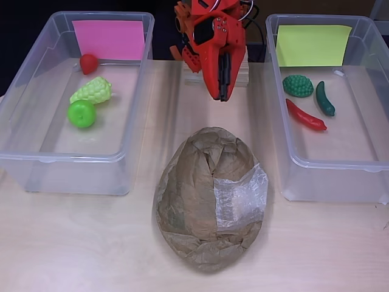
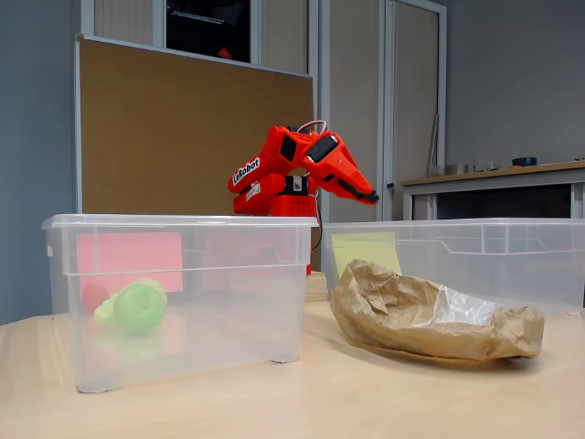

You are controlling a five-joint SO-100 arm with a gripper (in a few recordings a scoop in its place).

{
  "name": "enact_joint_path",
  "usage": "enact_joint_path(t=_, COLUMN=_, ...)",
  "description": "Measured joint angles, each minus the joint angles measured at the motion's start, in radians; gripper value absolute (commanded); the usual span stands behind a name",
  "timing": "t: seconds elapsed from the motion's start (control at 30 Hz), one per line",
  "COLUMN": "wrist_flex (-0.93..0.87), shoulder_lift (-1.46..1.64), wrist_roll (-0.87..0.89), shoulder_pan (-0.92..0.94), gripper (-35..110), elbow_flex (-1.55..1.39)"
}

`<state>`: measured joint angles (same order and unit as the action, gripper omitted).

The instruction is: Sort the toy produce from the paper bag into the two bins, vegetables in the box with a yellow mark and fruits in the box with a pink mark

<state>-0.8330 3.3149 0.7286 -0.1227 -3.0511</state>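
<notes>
so the pink-mark bin (image 1: pixel 36 121) on the left of the overhead view has a red strawberry (image 1: pixel 89 63), a pale green bumpy fruit (image 1: pixel 92 91) and a green apple (image 1: pixel 81 114) in it, while the yellow-mark bin (image 1: pixel 364 91) on the right holds a dark green knobbly veg (image 1: pixel 298 86), a cucumber (image 1: pixel 324 98) and a red chili (image 1: pixel 306 115). the crumpled paper bag (image 1: pixel 200 194) lies on the table (image 1: pixel 91 243) between the two bins. the orange gripper (image 1: pixel 222 94) hangs above the table behind the bag with its fingers pressed together, nothing in them.

Red arm (image 2: pixel 292 169) raised behind two clear bins, hand (image 2: pixel 366 196) closed, held empty above crumpled paper bag (image 2: pixel 430 315) on the counter (image 2: pixel 302 402). Left bin (image 2: pixel 178 297) with pink mark (image 2: pixel 128 256), holding green apple (image 2: pixel 140 306). Right bin (image 2: pixel 475 261) with yellow mark (image 2: pixel 366 251).
</notes>
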Motion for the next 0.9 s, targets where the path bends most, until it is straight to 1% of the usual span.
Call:
enact_joint_path(t=0.17, wrist_flex=0.120, shoulder_lift=0.006, wrist_roll=-0.129, shoulder_pan=0.032, gripper=0, elbow_flex=-0.084)
enact_joint_path(t=0.3, wrist_flex=0.133, shoulder_lift=0.000, wrist_roll=-0.193, shoulder_pan=0.041, gripper=1, elbow_flex=-0.094)
enact_joint_path(t=0.43, wrist_flex=0.048, shoulder_lift=-0.003, wrist_roll=-0.235, shoulder_pan=0.058, gripper=1, elbow_flex=-0.094)
enact_joint_path(t=0.57, wrist_flex=-0.078, shoulder_lift=-0.003, wrist_roll=-0.318, shoulder_pan=0.089, gripper=1, elbow_flex=-0.094)
enact_joint_path(t=0.73, wrist_flex=-0.152, shoulder_lift=0.003, wrist_roll=-0.407, shoulder_pan=0.106, gripper=1, elbow_flex=-0.094)
enact_joint_path(t=0.8, wrist_flex=-0.210, shoulder_lift=0.006, wrist_roll=-0.456, shoulder_pan=0.107, gripper=0, elbow_flex=-0.094)
enact_joint_path(t=0.9, wrist_flex=-0.331, shoulder_lift=0.005, wrist_roll=-0.589, shoulder_pan=0.106, gripper=0, elbow_flex=-0.094)
